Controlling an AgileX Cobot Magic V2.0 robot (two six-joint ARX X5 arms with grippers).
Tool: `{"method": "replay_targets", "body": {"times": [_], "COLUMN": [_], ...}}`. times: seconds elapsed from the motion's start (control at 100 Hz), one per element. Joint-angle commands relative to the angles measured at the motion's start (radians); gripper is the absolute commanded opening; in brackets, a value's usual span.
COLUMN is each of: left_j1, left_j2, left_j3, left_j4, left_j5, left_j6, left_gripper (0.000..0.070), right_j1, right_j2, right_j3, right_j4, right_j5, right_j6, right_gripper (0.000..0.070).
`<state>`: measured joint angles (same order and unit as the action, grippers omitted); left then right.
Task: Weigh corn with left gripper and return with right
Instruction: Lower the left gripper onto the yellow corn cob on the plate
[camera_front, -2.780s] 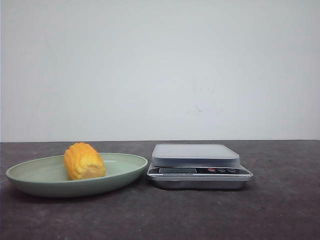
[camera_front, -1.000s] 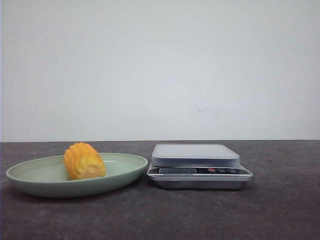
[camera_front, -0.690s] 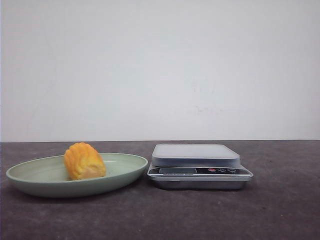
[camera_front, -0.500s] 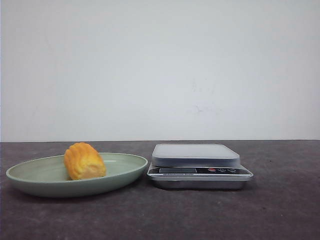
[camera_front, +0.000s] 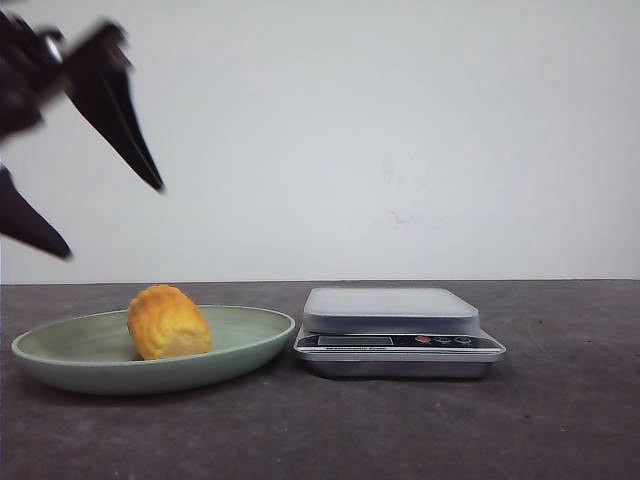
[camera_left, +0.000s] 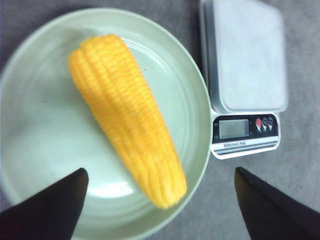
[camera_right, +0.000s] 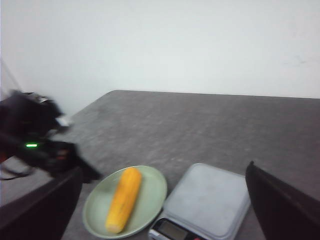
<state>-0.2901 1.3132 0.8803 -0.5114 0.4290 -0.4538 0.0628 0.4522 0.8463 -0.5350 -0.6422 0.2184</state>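
Worktop (camera_front: 420, 430): dark grey, speckled, carrying plate and scale side by side.
Plate (camera_front: 250, 345): pale green, shallow, oval in the front view, on the worktop's left part; rim just beside the scale, touching or not cannot be told.
Corn (camera_front: 167, 322): yellow-orange, lying on its side in the plate; stubby end-on from the front, a long whole cob in both wrist views (camera_left: 125, 117) (camera_right: 123, 199).
Scale (camera_front: 398, 332): silver, flat bare weighing platform on top, display and red button on its front strip.
Left pincer (camera_front: 105, 215): blurred, up in the air above the plate's left side, fingers spread wide apart, gripping nothing, well clear of the corn.
Right pincer (camera_right: 162, 207): high above the worktop, dark fingers apart at the edges of its own view, gripping nothing.
Wall (camera_front: 400, 130): plain white, behind the worktop.
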Motion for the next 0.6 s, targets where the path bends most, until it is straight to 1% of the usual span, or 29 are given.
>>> {"method": "replay_targets", "body": {"times": [0.0, 0.07, 0.13, 0.21, 0.26, 0.37, 0.39, 0.42, 0.44, 0.46, 0.51, 0.53, 0.55, 0.59], "left_j1": [-0.019, -0.041, -0.060, -0.089, -0.106, -0.129, -0.131, -0.133, -0.134, -0.134, -0.134, -0.134, -0.134, -0.134], "left_j2": [0.053, 0.102, 0.134, 0.173, 0.195, 0.235, 0.242, 0.250, 0.255, 0.258, 0.259, 0.259, 0.258, 0.256], "left_j3": [0.011, 0.011, 0.011, 0.011, 0.011, 0.011, 0.011, 0.011, 0.011, 0.011, 0.011, 0.011, 0.011, 0.012], "left_j4": [0.030, 0.055, 0.066, 0.079, 0.084, 0.085, 0.085, 0.084, 0.084, 0.084, 0.085, 0.089, 0.094, 0.098], "left_j5": [-0.001, -0.002, -0.005, -0.037, -0.063, -0.100, -0.100, -0.099, -0.098, -0.093, -0.088, -0.088, -0.087, -0.086], "left_j6": [-0.061, -0.082, -0.083, -0.082, -0.082, -0.080, -0.079, -0.079, -0.079, -0.079, -0.075, -0.072, -0.070, -0.061], "left_gripper": [0.0552, 0.0551, 0.0548, 0.0535, 0.0505, 0.0501, 0.0489, 0.0429, 0.0359, 0.0270, 0.0010, 0.0000, 0.0019, 0.0010], "right_j1": [0.002, 0.002, 0.002, 0.002, 0.002, 0.002, 0.002, 0.002, 0.002, 0.002, 0.002, 0.002, 0.002, 0.002], "right_j2": [0.002, 0.002, 0.002, 0.002, 0.002, 0.002, 0.002, 0.002, 0.002, 0.002, 0.002, 0.002, 0.002, 0.002], "right_j3": [0.010, 0.010, 0.010, 0.010, 0.010, 0.010, 0.010, 0.010, 0.010, 0.010, 0.010, 0.010, 0.010, 0.010], "right_j4": [0.005, 0.007, 0.010, 0.010, 0.010, 0.010, 0.010, 0.010, 0.009, 0.009, 0.008, 0.006, 0.005, 0.002], "right_j5": [-0.016, -0.021, -0.025, -0.024, -0.024, -0.024, -0.024, -0.024, -0.024, -0.024, -0.024, -0.024, -0.024, -0.024], "right_j6": [0.020, 0.037, 0.037, 0.036, 0.036, 0.036, 0.036, 0.036, 0.036, 0.036, 0.037, 0.037, 0.037, 0.037], "right_gripper": [0.0662, 0.0662, 0.0662, 0.0662, 0.0662, 0.0662, 0.0662, 0.0662, 0.0662, 0.0662, 0.0662, 0.0662, 0.0662, 0.0662]}}
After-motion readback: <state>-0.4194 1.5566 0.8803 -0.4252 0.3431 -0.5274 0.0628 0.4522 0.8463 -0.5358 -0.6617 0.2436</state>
